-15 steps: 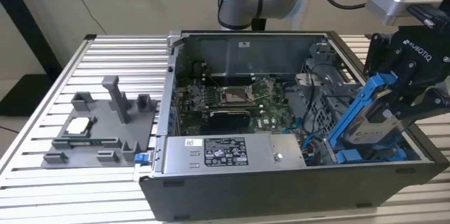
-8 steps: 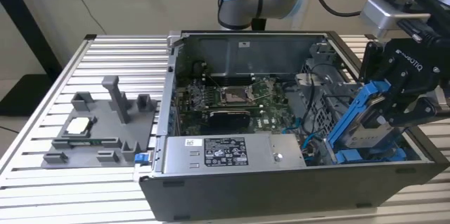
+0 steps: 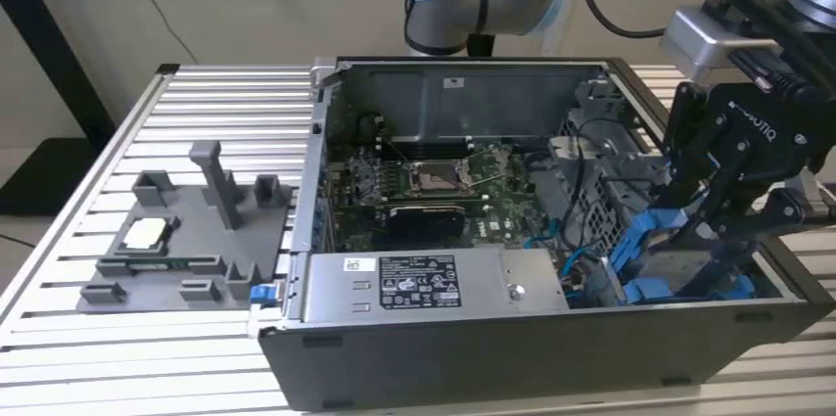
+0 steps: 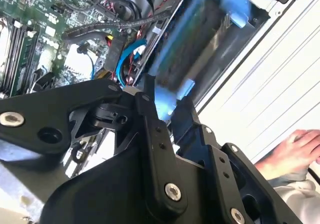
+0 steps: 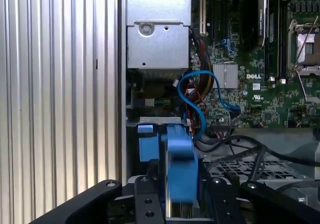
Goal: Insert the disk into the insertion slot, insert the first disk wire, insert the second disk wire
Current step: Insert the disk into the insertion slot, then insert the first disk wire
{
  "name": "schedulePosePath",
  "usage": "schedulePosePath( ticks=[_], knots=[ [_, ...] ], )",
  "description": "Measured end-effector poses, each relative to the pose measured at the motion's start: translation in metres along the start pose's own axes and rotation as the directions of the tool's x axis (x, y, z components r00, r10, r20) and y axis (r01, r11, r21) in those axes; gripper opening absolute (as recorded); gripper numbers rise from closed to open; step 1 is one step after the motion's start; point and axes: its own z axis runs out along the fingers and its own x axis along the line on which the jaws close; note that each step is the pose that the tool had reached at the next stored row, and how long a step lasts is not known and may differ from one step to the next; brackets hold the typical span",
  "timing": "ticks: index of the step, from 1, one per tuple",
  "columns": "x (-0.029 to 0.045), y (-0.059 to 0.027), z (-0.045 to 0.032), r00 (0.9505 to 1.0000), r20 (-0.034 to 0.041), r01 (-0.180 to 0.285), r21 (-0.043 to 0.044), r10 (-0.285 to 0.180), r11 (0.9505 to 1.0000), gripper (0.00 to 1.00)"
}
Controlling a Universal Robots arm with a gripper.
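The disk (image 3: 676,261), silver-grey in a bright blue carrier, stands on edge in the open computer case's front corner at the exterior view's right, only partly in the drive bay there. My black gripper (image 3: 706,245) is shut on it from above. In the first wrist view the blue carrier (image 5: 178,156) sits clamped between the two black fingers (image 5: 149,199). In the second wrist view the disk (image 4: 200,49) is blurred beyond my gripper (image 4: 165,109). A loose blue cable (image 5: 200,99) loops beside the bay over the motherboard, along with red and black wires.
The case (image 3: 523,347) lies open on a slatted aluminium table (image 3: 78,338). A silver power supply box (image 3: 432,284) lines the case's front wall. A grey fixture plate (image 3: 183,240) sits at the exterior view's left. A person's hand (image 4: 295,149) rests outside the case.
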Motion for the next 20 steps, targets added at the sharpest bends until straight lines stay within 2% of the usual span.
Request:
schedulePosePath(
  ticks=[6, 8, 10, 14, 16, 18, 20],
  knots=[
    [-0.0017, 0.0009, -0.0110, 1.0000, 0.0015, -0.001, 0.0011, 0.001, 1.0000, 0.41],
    [-0.0051, 0.0013, -0.0110, 1.0000, 0.0067, 0.000, 0.0091, 0.000, 1.0000, 0.41],
    [-0.0078, 0.0023, -0.0110, 0.9997, 0.0237, 0.001, 0.0251, -0.001, 0.9997, 0.41],
    [-0.0124, 0.0043, -0.0107, 0.9973, 0.0737, 0.002, 0.0557, -0.006, 0.9984, 0.41],
    [-0.0148, 0.0046, -0.0106, 0.9955, 0.0945, 0.002, 0.0697, -0.009, 0.9976, 0.41],
    [-0.0160, 0.0046, -0.0098, 0.9947, 0.1025, 0.002, 0.0801, -0.010, 0.9968, 0.41],
    [-0.0163, 0.0045, -0.0080, 0.9945, 0.1041, 0.002, 0.0861, -0.011, 0.9963, 0.41]
  ],
)
